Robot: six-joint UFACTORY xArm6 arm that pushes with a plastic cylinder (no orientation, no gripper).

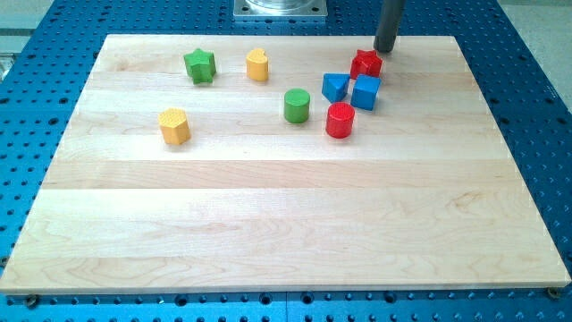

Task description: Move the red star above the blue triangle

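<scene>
The red star [365,63] lies near the top edge of the wooden board, right of centre. The blue triangle [334,87] sits just below and to the left of it, close to it or touching; I cannot tell which. My tip [385,50] is just above and to the right of the red star, very close to it. A blue cube [365,92] sits right of the blue triangle, directly below the red star.
A red cylinder [340,120] stands below the blue blocks. A green cylinder [298,105] is to their left. A yellow heart [257,64] and a green star [200,65] lie at the top left. A yellow hexagon [174,126] is further left. The wooden board [286,224] rests on a blue perforated table.
</scene>
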